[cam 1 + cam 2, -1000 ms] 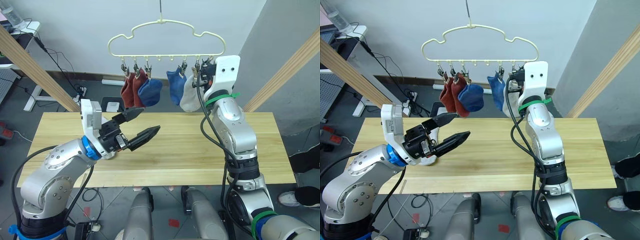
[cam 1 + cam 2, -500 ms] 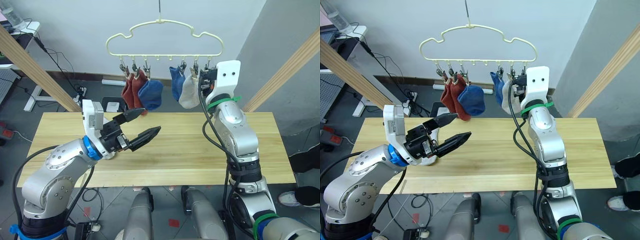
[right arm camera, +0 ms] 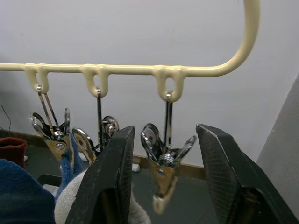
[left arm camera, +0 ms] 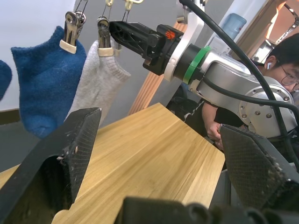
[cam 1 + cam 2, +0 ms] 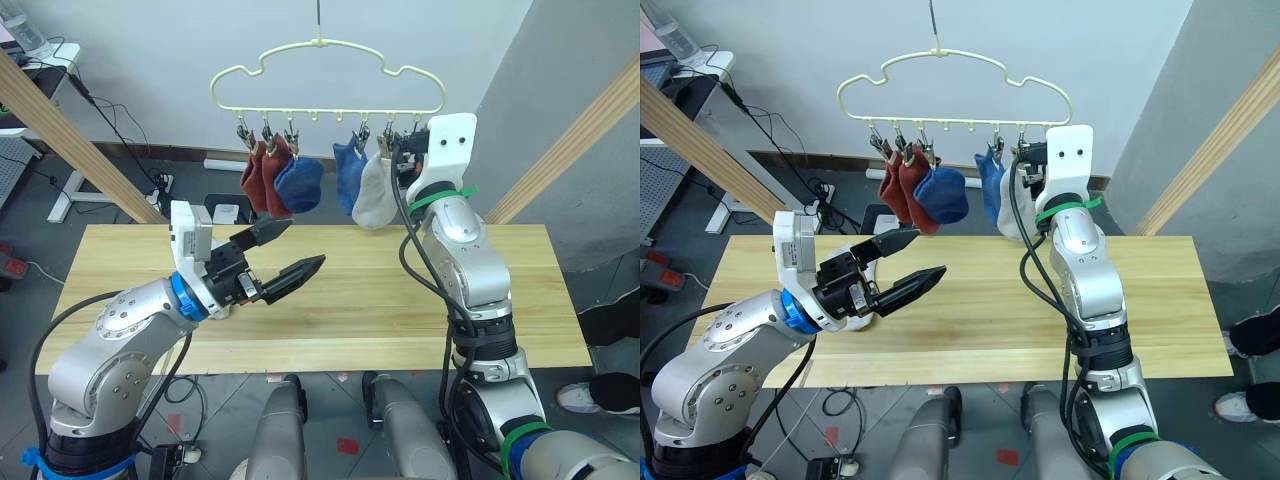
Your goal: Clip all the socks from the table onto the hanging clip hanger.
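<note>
Change, hanger: the clip hanger (image 5: 327,75) has swung slightly; the grey sock (image 5: 372,192) and the blue sock beside it (image 5: 348,172) now hang lower and further toward the robot's left than 0.5 s ago.
Change, right arm: the right tool (image 3: 161,179) has shifted slightly toward the robot's left and remains raised at the hanger's right end.
Change, left arm: the left tool (image 5: 285,252) has barely moved, with its spread unchanged.
Right tool state: fingers apart, one on each side of the end clip (image 3: 163,170), not pressing it. That clip carries no sock.
Left tool state: fingers wide apart, holding nothing, above the tabletop (image 5: 350,320).
Socks on hanger: two rust red socks (image 5: 262,180) and a blue sock (image 5: 298,185) on the left clips; the second blue sock and the grey sock on the right clips. Five are clipped.
Sixth sock: location cannot be determined.
Edges: the hanger bar ends in a curve just past the end clip. The hanging socks reach down to just above the tabletop's far edge.
Open room: bare wood extends to both sides of the left tool and across to the right arm.
Surroundings: a person (image 4: 275,60) is at the tabletop's right end.
</note>
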